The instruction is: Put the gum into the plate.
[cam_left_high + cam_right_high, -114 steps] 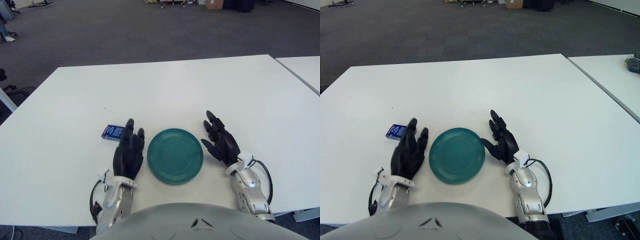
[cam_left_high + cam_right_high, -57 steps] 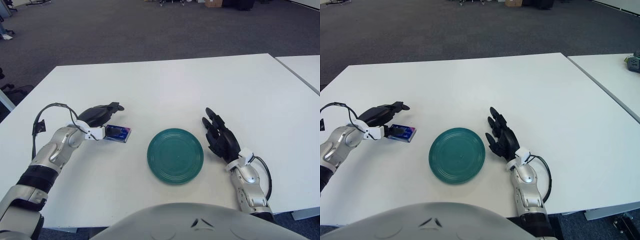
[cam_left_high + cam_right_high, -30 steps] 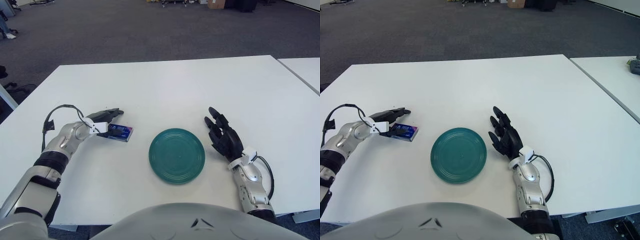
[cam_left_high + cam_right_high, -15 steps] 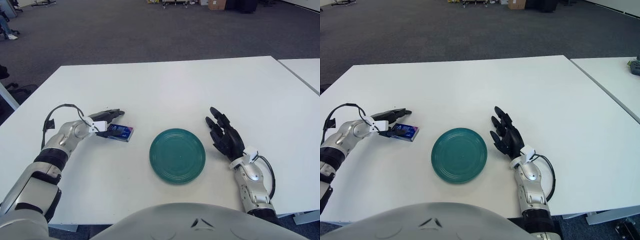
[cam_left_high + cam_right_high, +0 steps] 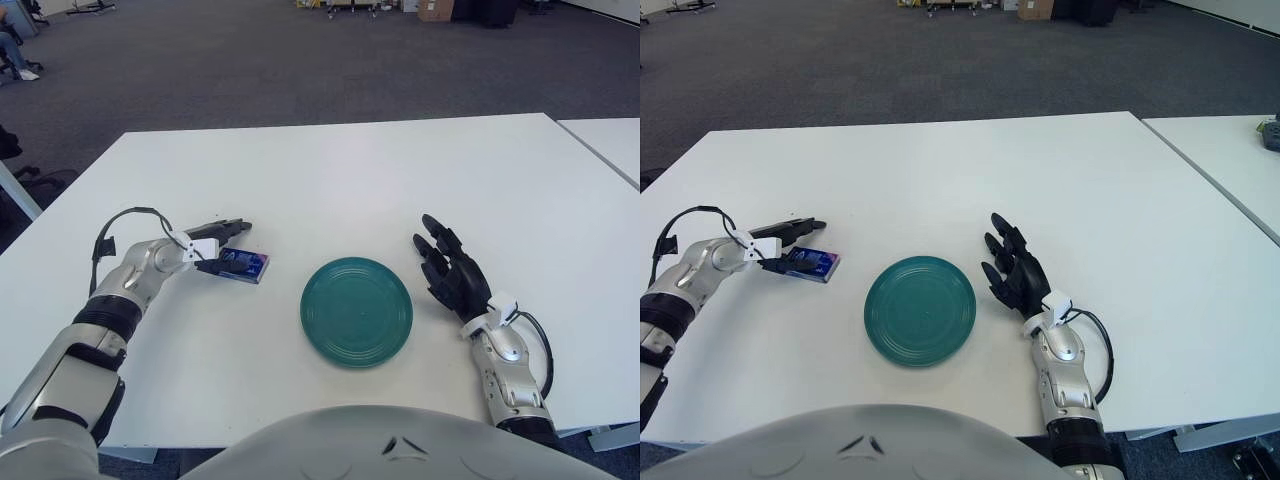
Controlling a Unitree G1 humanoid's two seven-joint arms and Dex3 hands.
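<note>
The gum (image 5: 243, 265), a small blue pack, lies flat on the white table (image 5: 330, 180) left of the plate. My left hand (image 5: 218, 246) reaches in from the left: its long fingers (image 5: 228, 228) stretch out just above the pack's far side, and the thumb reaches over the pack to its middle. The fingers are not closed round the pack, and the hand is open. The round teal plate (image 5: 356, 311) sits in front of me with nothing in it. My right hand (image 5: 452, 275) shows to the right of the plate, fingers spread and holding nothing.
A second white table (image 5: 1240, 170) stands to the right across a narrow gap. Grey carpeted floor lies beyond the far table edge. My own grey torso (image 5: 400, 445) fills the bottom of the view.
Since 3.8 s ago my left arm swung out to the left and came back at the gum from that side. Over the last second the hand has barely shifted.
</note>
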